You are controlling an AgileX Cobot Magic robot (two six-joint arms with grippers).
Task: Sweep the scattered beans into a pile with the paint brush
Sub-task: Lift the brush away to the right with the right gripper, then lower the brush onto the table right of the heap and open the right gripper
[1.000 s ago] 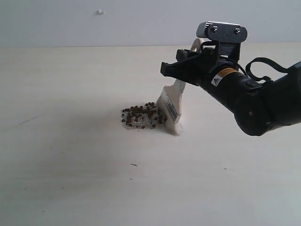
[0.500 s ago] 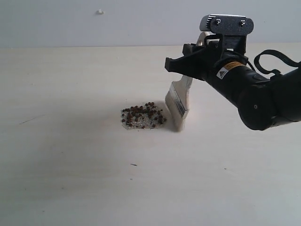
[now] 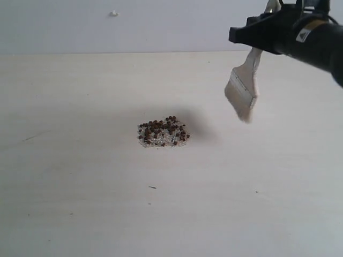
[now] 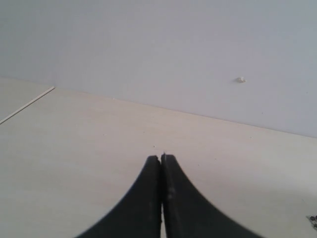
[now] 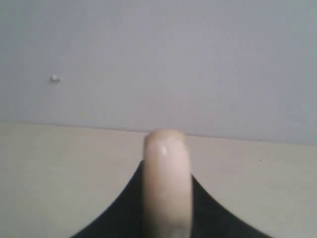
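The beans (image 3: 163, 132) lie in one compact heap of reddish-brown dots mixed with white crumbs, near the middle of the table. The paint brush (image 3: 242, 88) hangs in the air to the right of the heap and well above the table, bristles down. My right gripper (image 3: 257, 33) is shut on its wooden handle (image 5: 167, 183), which fills the gap between the black fingers in the right wrist view. My left gripper (image 4: 161, 157) shows only in the left wrist view, jaws pressed together and holding nothing. A few beans (image 4: 313, 219) peek in at that view's edge.
The pale wooden table (image 3: 80, 187) meets a grey-white wall (image 3: 107, 27) at the back. A small white bump (image 3: 113, 13) sits on the wall. A tiny dark speck (image 3: 153, 187) lies on the table in front of the heap.
My right gripper has lifted the brush off the table and carried it up and to the right, away from the heap. The beans stay put.
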